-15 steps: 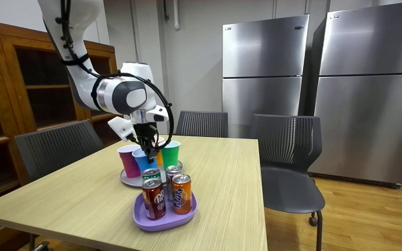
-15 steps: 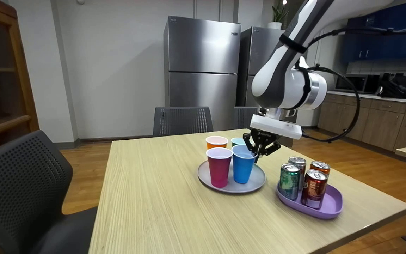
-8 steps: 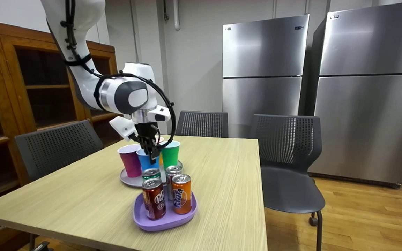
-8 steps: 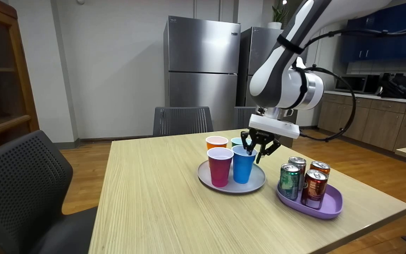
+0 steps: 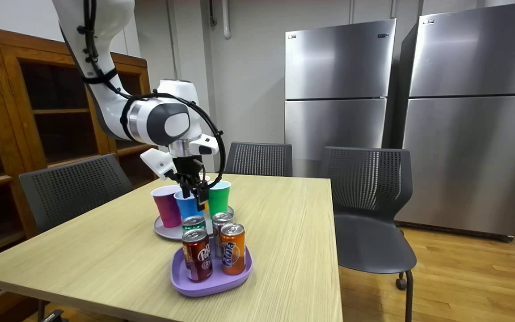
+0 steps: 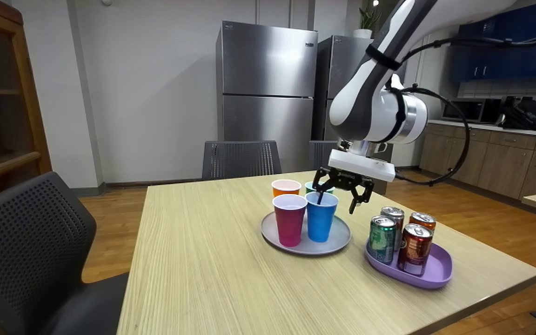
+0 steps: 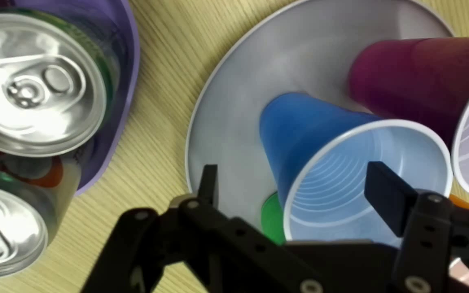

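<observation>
The gripper (image 6: 336, 206) has its fingers well apart, nothing clamped. One finger is down inside the mouth of the blue cup (image 6: 321, 223); the other hangs outside it, toward the purple tray (image 5: 213, 286). Cup wall lies between them, not pinched; can't tell if the inner finger brushes it. Blue cup is upright on the gray plate (image 7: 234, 134), rim touching or nearly touching the magenta cup (image 6: 290, 225). Only the finger shows in its mouth in the wrist view. Progress, my read: the cups look placed, all standing upright. Magenta is on the plate, green cup (image 5: 219, 201) too; orange cup (image 6: 285, 188) sits in the same cluster, base hidden, presumably on the plate. Cans are grouped on the tray, just beside the plate: Dr Pepper can (image 5: 197, 255), Fanta can (image 5: 233, 250), green can (image 6: 382, 242), and a fourth can (image 5: 222, 218) with its label mostly hidden. Two lids at the edge of the wrist view have flat tabs, so they look sealed to me. No contact between gripper and cans. Outstanding: gripper isn't clear of the blue cup and has no hold on it either. Can't call from this whether work on that cup is finished or not begun.
</observation>
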